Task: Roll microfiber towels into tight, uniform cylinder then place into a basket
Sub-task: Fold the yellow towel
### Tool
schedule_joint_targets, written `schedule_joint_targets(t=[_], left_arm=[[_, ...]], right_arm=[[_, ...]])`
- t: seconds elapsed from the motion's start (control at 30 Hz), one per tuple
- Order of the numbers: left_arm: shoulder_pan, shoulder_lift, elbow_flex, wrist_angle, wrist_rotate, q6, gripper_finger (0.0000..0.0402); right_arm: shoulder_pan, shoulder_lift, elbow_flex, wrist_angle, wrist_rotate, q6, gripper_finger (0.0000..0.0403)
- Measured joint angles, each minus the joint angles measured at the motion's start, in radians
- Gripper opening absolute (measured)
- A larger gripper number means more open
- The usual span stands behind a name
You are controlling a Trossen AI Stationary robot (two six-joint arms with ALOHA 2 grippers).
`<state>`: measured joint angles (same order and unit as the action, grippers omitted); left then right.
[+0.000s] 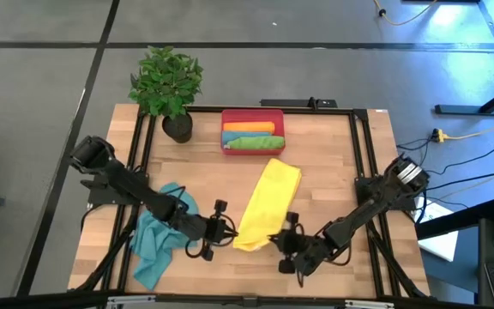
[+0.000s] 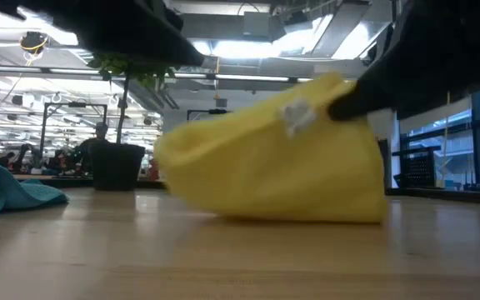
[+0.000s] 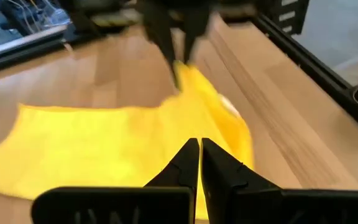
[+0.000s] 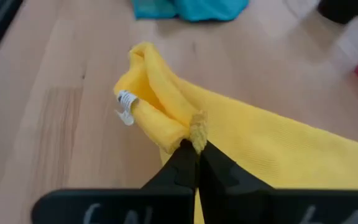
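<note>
Right wrist view shows right gripper (image 4: 196, 148) jaws clenched on yellow towel (image 4: 253, 149) corner; left gripper (image 3: 200, 155) clenched too; roll both ends evenly, keeping tension

- A yellow towel (image 2: 277, 158) sits bunched on the wooden worktop (image 2: 240, 258), filling the middle of the picture, with a small white tag on its upper part.
- A dark gripper (image 2: 348, 104) comes in from the upper right and meets the towel's top corner.
- A teal towel (image 2: 11, 190) lies crumpled at the left edge.
- A black plant pot (image 2: 117, 167) stands behind, further back on the worktop.
</note>
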<state>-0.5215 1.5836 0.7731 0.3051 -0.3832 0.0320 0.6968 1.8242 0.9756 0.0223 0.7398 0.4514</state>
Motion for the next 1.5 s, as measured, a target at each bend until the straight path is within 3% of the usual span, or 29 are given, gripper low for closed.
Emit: schedule_joint_targets(t=[0.17,0.53,0.7,1.17,1.3,1.5], left_arm=[[-0.005,0.056,0.0,0.052,0.025,-0.001,0.0028],[0.014,0.192,-0.001,0.143,0.052,-0.067,0.0148],[-0.011,0.289,0.037,0.228,-0.064,0.026,0.0168],[-0.079,0.475,0.267,0.197,-0.318,0.338,0.0151],[-0.091,0.475,0.272,0.195,-0.381,0.358,0.0118],[-0.096,0.475,0.272,0.127,-0.39,0.349,0.0037]], right_arm=[[-0.007,-0.096,-0.09,0.001,0.003,0.089,0.0002],[-0.046,-0.187,-0.222,0.068,0.012,0.176,0.0001],[-0.067,-0.186,-0.225,0.079,0.0,0.176,0.0001],[-0.075,-0.186,-0.225,0.08,-0.035,0.199,0.0002],[-0.075,-0.186,-0.225,0.077,-0.036,0.199,0.0003],[-0.075,-0.186,-0.225,0.076,-0.045,0.199,0.0004]])
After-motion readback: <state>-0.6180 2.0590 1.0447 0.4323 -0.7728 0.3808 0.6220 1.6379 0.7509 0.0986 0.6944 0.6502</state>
